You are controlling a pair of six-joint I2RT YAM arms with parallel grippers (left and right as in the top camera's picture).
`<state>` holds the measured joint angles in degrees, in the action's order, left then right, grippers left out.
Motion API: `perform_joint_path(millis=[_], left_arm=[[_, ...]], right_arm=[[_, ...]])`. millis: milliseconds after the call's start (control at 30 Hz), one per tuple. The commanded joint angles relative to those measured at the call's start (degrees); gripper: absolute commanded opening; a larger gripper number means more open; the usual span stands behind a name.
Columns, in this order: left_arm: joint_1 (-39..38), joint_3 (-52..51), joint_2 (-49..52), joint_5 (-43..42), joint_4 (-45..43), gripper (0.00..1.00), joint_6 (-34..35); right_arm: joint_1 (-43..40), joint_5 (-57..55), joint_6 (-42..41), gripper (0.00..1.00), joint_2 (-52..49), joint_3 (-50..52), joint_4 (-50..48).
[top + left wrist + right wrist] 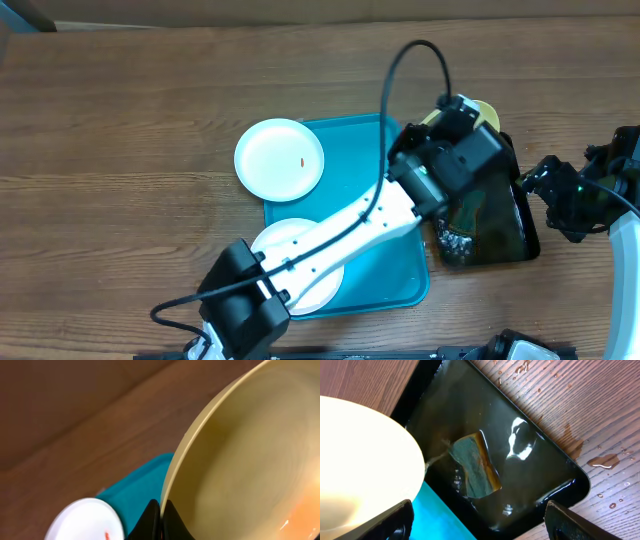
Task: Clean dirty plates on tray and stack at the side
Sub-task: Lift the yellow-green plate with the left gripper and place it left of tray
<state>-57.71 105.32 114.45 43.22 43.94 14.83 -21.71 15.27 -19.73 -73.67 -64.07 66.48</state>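
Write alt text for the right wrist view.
A sponge lies in a water-filled black tray, seen between the right claw's spread fingers. A pale plate fills the left, a strip of cyan tray below it; droplets dot the wooden table.

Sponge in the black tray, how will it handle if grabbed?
The sponge lies in water in the black tray, so probably soaked: heavy for its size and dripping. Likely soft, squashing when pinched. Wet faces may slip.
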Motion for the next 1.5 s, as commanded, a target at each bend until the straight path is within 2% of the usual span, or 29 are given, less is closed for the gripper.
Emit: perform_joint_path(millis=[0, 167, 333, 633, 1467], left_arm=[[-1.81, 1.29, 0.17, 11.37, -1.88, 0.04, -4.74], [-3.82, 1.29, 0.17, 17.03, -6.03, 0.04, -11.54], [-5.68, 1.29, 0.17, 19.04, -9.6, 0.04, -16.52], [-6.56, 1.31, 0.17, 20.26, -12.07, 0.04, -18.73], [-6.62, 1.29, 0.17, 20.22, -12.28, 0.04, -18.71]], right_arm=[[-0.17, 0.7, 0.48, 0.85, 0.26, -0.33, -0.26], [-0.17, 0.7, 0.48, 0.85, 0.26, -0.33, -0.2], [-0.17, 0.7, 0.48, 0.85, 0.26, -0.31, -0.15], [-0.17, 0.7, 0.5, 0.85, 0.26, -0.28, -0.13], [-0.17, 0.68, 0.48, 0.85, 0.26, -0.28, -0.11]])
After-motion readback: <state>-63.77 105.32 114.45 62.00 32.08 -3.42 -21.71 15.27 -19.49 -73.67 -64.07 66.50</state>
